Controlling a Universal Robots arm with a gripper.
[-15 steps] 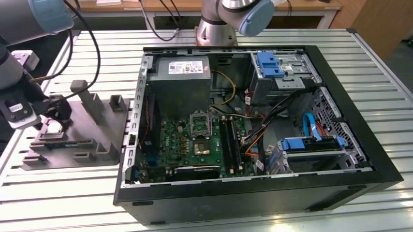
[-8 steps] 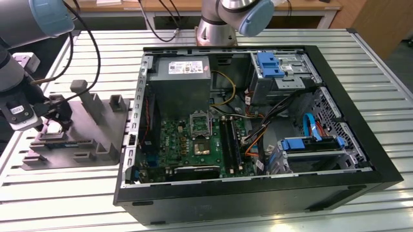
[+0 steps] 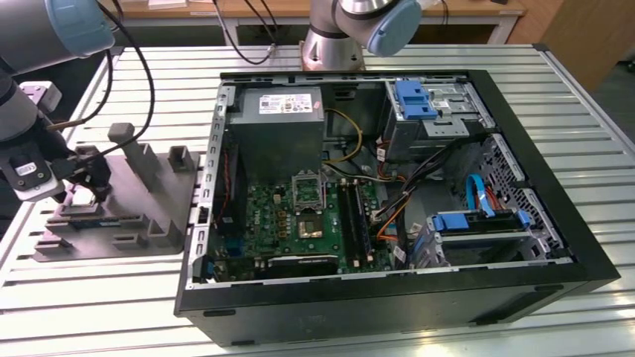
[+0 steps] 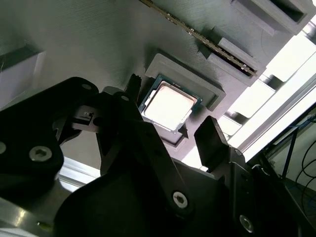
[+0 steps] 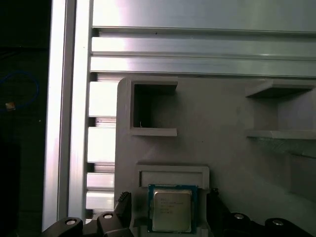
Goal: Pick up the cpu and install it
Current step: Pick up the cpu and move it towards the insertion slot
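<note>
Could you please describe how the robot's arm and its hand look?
The arm has grey tubes with light-blue joint caps; black cables hang beside it. A white block sits near the wrist. The hand is black, with silver screws and two dark fingers.

- A robotics lab or assembly workshop.
- The surface is slatted aluminium profile, with a robot arm standing on it.
- An opened computer case lies there, its motherboard exposed.
- A grey plastic fixture sits beside the case.
</note>
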